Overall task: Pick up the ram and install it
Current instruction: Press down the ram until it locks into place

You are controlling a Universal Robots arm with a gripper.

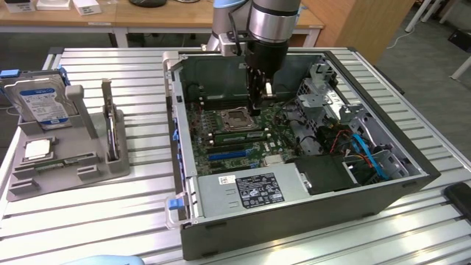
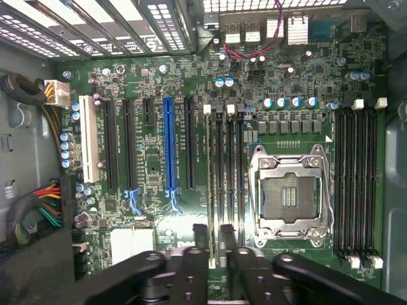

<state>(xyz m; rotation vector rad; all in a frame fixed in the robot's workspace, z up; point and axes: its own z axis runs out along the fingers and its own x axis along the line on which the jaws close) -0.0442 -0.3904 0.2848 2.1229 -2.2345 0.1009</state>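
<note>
The ram is a thin green stick seen edge-on. It stands in a memory slot just beside the empty CPU socket on the motherboard. My gripper reaches down into the open computer case, and its two dark fingers sit on either side of the ram's near end, closing on it. In the exterior view, the gripper hangs straight down over the board next to the socket. The ram shows there as a green strip along the socket's near side.
A grey fixture stands at the exterior view's left. It holds a blue-labelled hard drive, an upright dark card with a metal bracket and a chip. The case also holds a power supply, a drive cage and cables.
</note>
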